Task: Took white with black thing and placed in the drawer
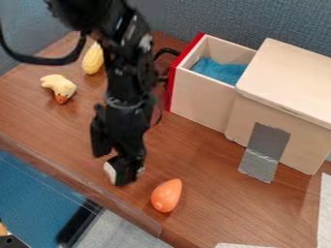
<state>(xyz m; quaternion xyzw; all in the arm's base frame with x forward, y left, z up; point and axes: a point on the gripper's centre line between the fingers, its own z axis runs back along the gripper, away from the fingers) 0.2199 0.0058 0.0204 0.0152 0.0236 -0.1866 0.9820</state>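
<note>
The black gripper (120, 154) hangs down left of centre, low over the wooden surface. Right at its lower end is the white with black thing (111, 172), partly hidden by the gripper; a white edge shows on its left side. Whether it is held cannot be told. At the upper right, the drawer (201, 99) stands pulled out of the light wooden box, its red front facing left, with a blue cloth (219, 70) inside.
An orange egg-shaped object (167, 195) lies right of and below the gripper. A yellow duck-like toy (59, 87) and a corn cob (93, 59) lie at the upper left. The box (284, 87) has grey tape on its side. A clear-edged ledge (77, 180) borders the surface at lower left.
</note>
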